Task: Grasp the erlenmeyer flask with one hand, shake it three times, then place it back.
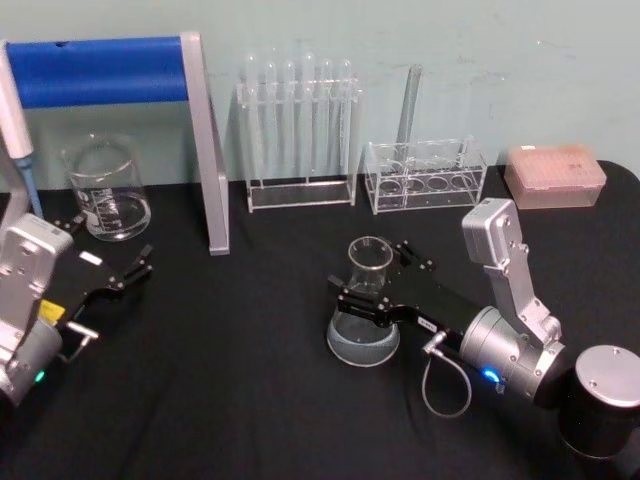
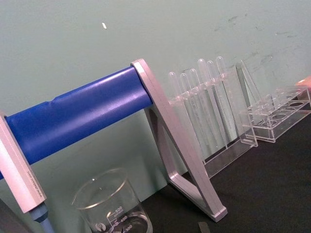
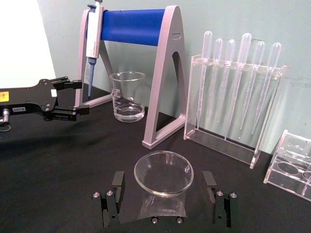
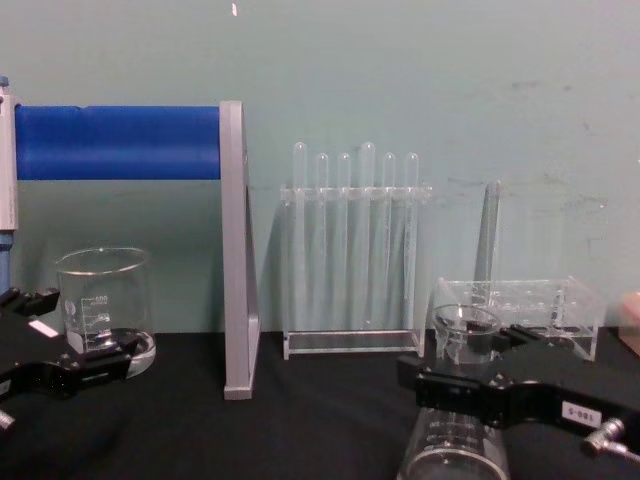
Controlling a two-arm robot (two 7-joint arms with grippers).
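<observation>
The right gripper [image 1: 368, 305] is straddling the erlenmeyer flask [image 1: 364, 310] at its neck, jaws apparently not yet closed; the glass is rigid, slippery, breakable. The left gripper [image 1: 128, 274] is idling open at the left.

Erlenmeyer flask [image 1: 364, 318]: standing upright on black table [image 1: 250, 380] at centre. Right gripper [image 1: 372, 296]: reaching in from 4 o'clock, jaws flanking the neck. Left gripper [image 1: 125, 274]: sitting at 9 o'clock, open.
</observation>
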